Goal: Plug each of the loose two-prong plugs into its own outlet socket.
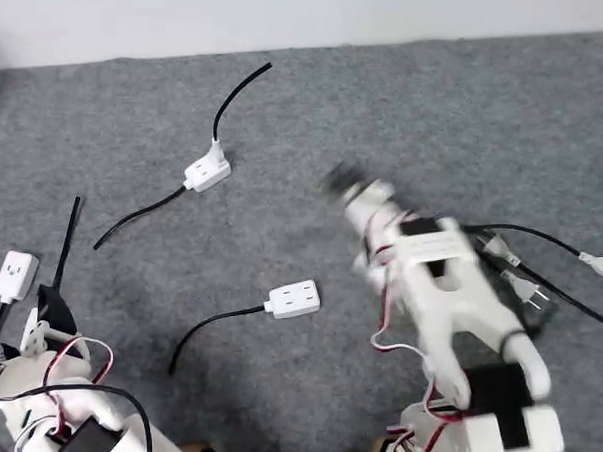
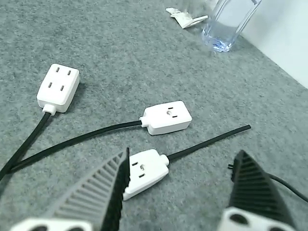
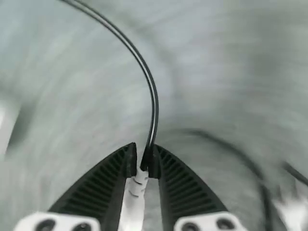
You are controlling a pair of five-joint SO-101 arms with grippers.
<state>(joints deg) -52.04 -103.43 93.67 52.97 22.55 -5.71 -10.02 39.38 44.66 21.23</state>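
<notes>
Five white outlet sockets on black cords lie on the grey carpet: one far back (image 1: 207, 172), one in the middle (image 1: 293, 299), three at the left (image 1: 15, 274). My left gripper (image 2: 180, 168) is open just above the nearest socket (image 2: 144, 166), with two more sockets (image 2: 167, 117) (image 2: 58, 86) beyond it. My right gripper (image 3: 143, 156) is shut on a white two-prong plug (image 3: 134, 192), and the plug's black cable (image 3: 144, 72) runs out past the fingertips. In the high view the right gripper (image 1: 345, 182) hangs blurred over the carpet right of centre. Loose plugs (image 1: 525, 291) (image 1: 599, 265) lie at the right.
A clear plastic bottle (image 2: 228, 24) and a scrap of paper (image 2: 185, 17) stand off at the carpet's edge by the wall. Black cables (image 1: 542, 237) trail across the right side beside the right arm. Bare carpet lies between the middle socket and the far one.
</notes>
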